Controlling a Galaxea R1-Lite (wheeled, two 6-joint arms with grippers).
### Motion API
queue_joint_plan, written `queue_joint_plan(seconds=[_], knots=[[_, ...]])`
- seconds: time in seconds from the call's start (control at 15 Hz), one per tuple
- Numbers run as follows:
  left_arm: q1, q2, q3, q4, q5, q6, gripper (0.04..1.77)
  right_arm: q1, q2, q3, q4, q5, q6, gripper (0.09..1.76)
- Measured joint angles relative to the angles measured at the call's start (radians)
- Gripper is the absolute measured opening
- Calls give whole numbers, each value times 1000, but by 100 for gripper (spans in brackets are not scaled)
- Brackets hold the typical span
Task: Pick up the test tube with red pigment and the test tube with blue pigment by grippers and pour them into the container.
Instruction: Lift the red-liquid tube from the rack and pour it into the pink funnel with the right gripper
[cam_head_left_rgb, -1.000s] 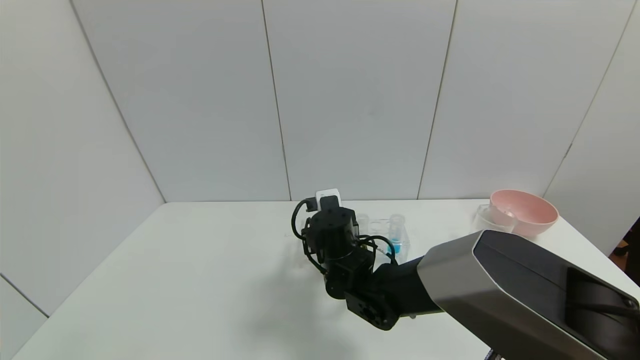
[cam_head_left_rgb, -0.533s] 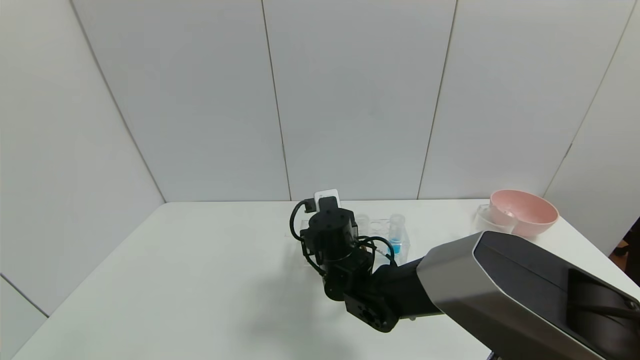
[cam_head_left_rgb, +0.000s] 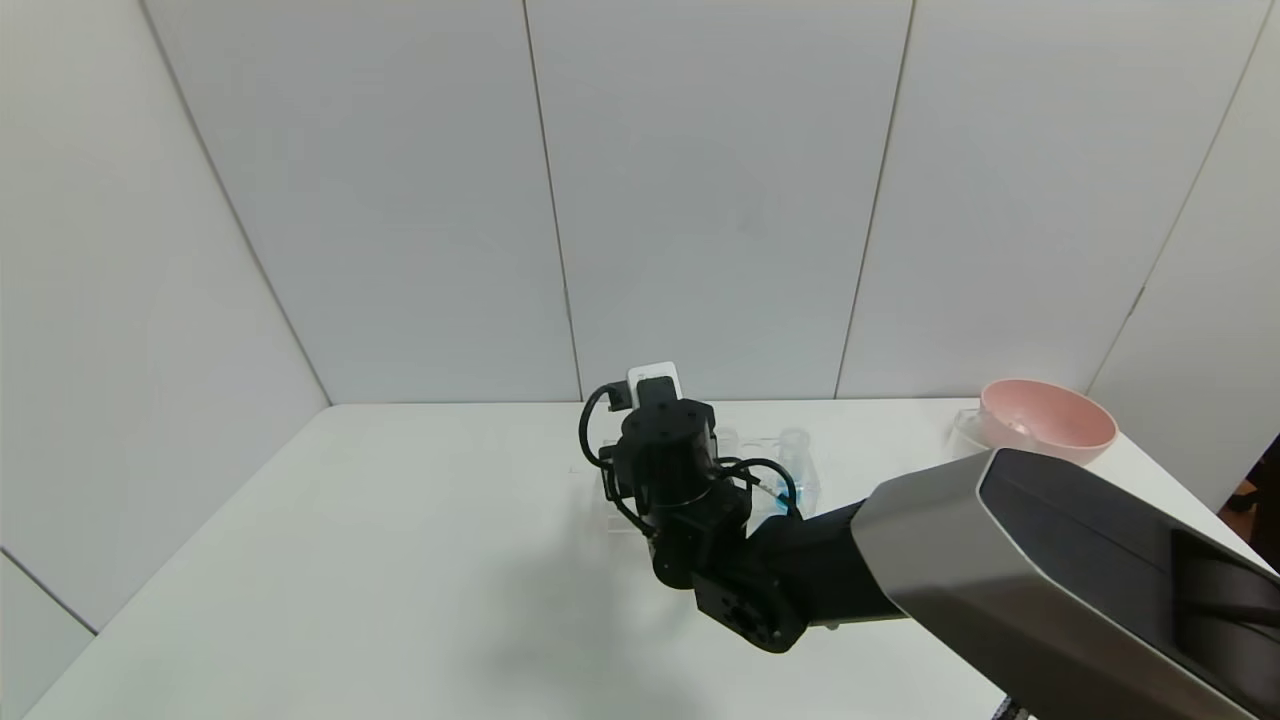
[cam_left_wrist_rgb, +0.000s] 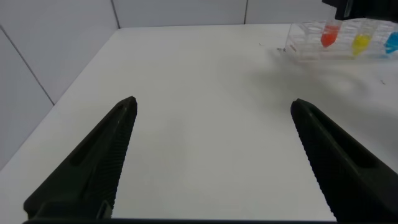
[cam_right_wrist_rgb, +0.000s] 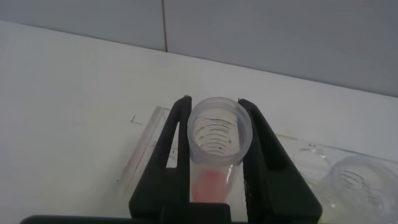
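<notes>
2 tubes to pour, 0 done | head: right gripper has risen at rack, blue tube still slotted, container far right | left wrist: left gripper apart, idle | right wrist: clamped on red tube, lifting begun

White table: tube rack, pink bowl.

The rack stands mid-table, the bowl far right behind.

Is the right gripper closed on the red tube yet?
Yes. The right gripper is shut on the test tube with red pigment; both fingers press its sides just below the rim.
</notes>
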Motion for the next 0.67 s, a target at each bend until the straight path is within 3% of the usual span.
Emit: queue_joint_plan(seconds=[0.27, 0.67], knots=[[0, 0, 0, 0, 0, 0, 176, 1, -79, -22, 80, 37, -8, 54], [0, 0, 0, 0, 0, 0, 176, 0, -121, -27, 86, 38, -7, 54]])
